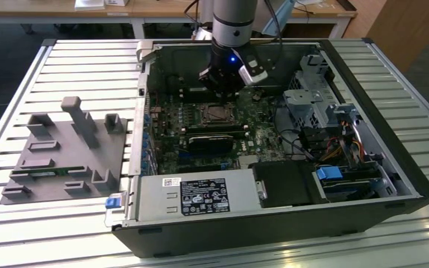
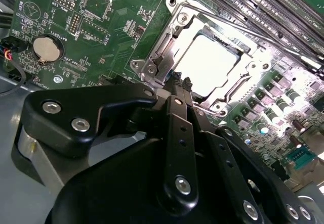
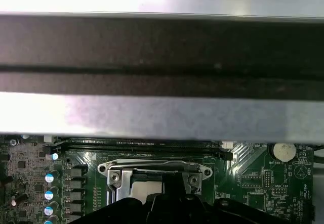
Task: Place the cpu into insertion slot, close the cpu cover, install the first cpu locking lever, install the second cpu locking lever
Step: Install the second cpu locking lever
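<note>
Pale silver cpu (image 2: 208,64) seated in the insertion slot (image 2: 178,46) on the green board (image 2: 101,37), silvery cpu cover (image 2: 161,62) closed around it, black gripper (image 2: 178,85) with fingers together at the cover's edge, inside open computer case (image 1: 393,151).

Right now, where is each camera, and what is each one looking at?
Exterior view: off the arm, high up, looking down into the open computer case on the slatted table; the arm reaches down into the case.
Second wrist view: on the arm, looking past the black gripper at the cpu under its cover.
First wrist view: on the arm, low over the board, facing the case wall; the gripper's top shows.
Both wrist views share the cpu cover and the round battery.
</note>
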Action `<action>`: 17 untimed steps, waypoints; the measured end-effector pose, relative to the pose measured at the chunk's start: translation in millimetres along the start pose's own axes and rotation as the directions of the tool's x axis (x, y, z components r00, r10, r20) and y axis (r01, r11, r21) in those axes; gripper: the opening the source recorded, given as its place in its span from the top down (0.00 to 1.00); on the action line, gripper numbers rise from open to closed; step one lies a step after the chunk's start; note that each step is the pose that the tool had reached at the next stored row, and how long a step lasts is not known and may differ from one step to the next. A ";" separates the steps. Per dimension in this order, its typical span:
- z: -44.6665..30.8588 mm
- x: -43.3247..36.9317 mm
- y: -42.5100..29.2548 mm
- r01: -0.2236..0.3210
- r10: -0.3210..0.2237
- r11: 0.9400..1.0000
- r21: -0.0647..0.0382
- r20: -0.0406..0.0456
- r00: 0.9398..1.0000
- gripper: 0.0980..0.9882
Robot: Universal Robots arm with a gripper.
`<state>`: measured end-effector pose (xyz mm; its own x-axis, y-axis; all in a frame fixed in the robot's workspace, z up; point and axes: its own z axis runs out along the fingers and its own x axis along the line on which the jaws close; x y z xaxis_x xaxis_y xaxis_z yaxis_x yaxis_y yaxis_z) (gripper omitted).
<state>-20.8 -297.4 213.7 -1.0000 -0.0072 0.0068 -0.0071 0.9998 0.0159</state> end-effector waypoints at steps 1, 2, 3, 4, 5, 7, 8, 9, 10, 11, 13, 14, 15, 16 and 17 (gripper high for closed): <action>0.0 0.0 -0.4 0.000 0.000 1.000 0.000 0.000 1.000 0.99; 0.0 0.0 -0.8 0.000 0.000 1.000 0.000 0.000 1.000 0.99; 0.0 0.0 -1.2 0.000 0.000 1.000 0.000 0.000 1.000 0.99; 0.0 0.0 -1.6 0.000 0.000 1.000 0.000 0.000 1.000 0.99; 0.0 0.0 -1.8 0.000 0.000 1.000 0.000 0.000 1.000 0.99; -0.2 0.0 -1.8 0.000 0.000 1.000 0.000 0.000 1.000 0.99; -0.8 0.1 -1.9 0.000 0.000 1.000 0.000 0.000 1.000 0.99; -1.9 0.0 -1.9 0.000 0.000 1.000 0.000 0.000 1.000 0.99; -3.6 0.0 -1.8 0.000 0.000 1.000 0.000 0.000 1.000 0.99; -5.6 0.1 -1.8 0.000 0.000 1.000 0.000 0.000 1.000 0.99; -11.7 0.1 -1.7 0.000 0.000 1.000 0.000 0.000 1.000 0.99; -15.3 0.1 -1.6 0.000 0.000 1.000 0.000 0.000 1.000 0.99; -18.6 0.1 -1.6 0.000 0.000 1.000 0.000 0.000 1.000 0.99; -21.3 0.2 -1.5 0.000 0.000 1.000 0.000 0.000 1.000 0.99; -23.4 0.2 -1.5 0.000 0.000 1.000 0.000 0.000 1.000 0.99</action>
<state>-20.8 -299.3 237.0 -1.0000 -0.0072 0.0069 -0.0071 0.9998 0.0158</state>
